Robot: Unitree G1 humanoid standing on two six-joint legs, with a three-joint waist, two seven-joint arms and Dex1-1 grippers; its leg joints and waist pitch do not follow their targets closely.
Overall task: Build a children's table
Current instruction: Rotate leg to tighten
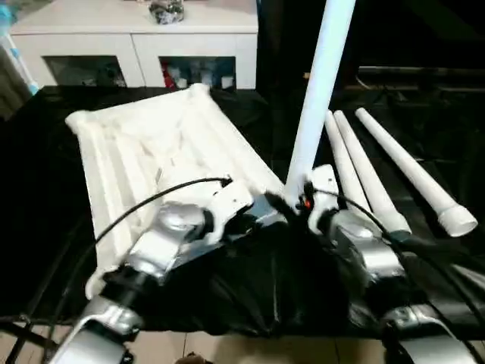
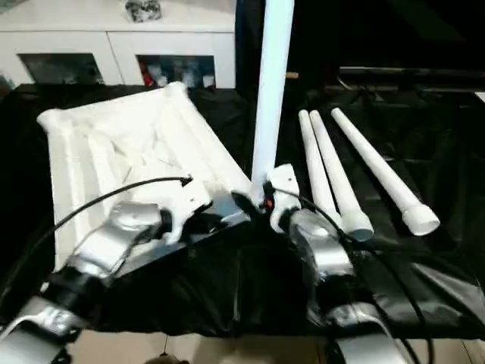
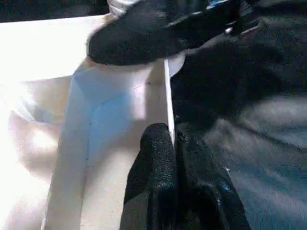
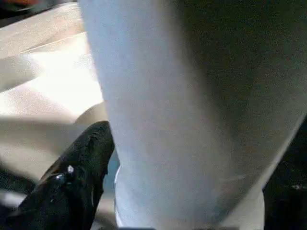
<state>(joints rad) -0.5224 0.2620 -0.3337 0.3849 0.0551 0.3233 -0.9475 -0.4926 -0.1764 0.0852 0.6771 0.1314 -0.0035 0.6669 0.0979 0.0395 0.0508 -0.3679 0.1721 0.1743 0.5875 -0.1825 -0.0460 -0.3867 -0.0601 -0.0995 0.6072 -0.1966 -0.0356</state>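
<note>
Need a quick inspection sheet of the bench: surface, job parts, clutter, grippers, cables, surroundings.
Surface: black cloth over the bench.
Job's things: tabletop lies underside up; one leg stands upright at its near corner; three legs lie to the right.
Clutter: nothing seen.
Grippers: left gripper shut on the tabletop's edge; right gripper at the upright leg's base.
Cables: black cable loops over the left forearm.
Surroundings: white cabinet behind.

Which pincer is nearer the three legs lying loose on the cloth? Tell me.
Right. The right pincer is at the upright leg, just beside the three loose legs; the left pincer is farther off, pinching the tabletop's edge.
</note>
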